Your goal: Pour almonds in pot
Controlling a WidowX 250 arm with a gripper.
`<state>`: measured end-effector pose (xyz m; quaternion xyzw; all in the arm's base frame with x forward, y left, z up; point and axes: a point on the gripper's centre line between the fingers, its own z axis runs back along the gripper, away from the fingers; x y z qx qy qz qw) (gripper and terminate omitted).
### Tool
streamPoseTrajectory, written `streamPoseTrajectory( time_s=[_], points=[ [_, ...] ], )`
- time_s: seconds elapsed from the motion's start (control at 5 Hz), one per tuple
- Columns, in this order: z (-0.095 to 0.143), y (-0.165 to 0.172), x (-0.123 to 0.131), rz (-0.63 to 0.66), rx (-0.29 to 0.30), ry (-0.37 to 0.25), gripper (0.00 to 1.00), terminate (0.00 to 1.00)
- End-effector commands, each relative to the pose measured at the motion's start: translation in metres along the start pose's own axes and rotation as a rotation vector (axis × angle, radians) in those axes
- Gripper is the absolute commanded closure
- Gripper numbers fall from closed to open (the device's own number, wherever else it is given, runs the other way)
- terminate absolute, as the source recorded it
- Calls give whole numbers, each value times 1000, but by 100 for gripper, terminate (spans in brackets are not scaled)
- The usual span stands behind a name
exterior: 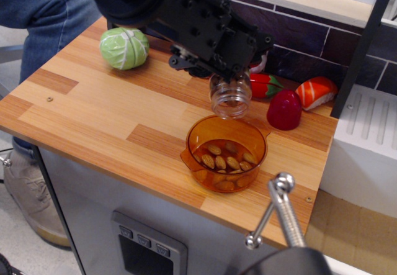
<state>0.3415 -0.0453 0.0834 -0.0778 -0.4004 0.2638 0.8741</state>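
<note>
The translucent orange pot (254,139) stands near the front right of the wooden counter. Several tan almonds (224,161) lie on its bottom. My black gripper (226,73) is shut on a clear plastic jar (230,96), held upside down with its open mouth just above the pot's far rim. The jar looks empty; its label is hidden by the gripper.
A green cabbage toy (124,48) sits at the back left. A red-and-green vegetable (265,85), a dark red fruit (285,110) and a salmon sushi piece (316,92) lie behind the pot by the tiled wall. A metal clamp handle (282,208) sticks up at the front right.
</note>
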Motion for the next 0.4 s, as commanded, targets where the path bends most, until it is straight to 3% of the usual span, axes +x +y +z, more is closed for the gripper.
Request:
streamPoseTrajectory(
  time_s=[0.0,0.2],
  points=[
    [14,-3,17,13,-15,32,100,0],
    [16,-3,19,37,-27,30,100,100]
  ],
)
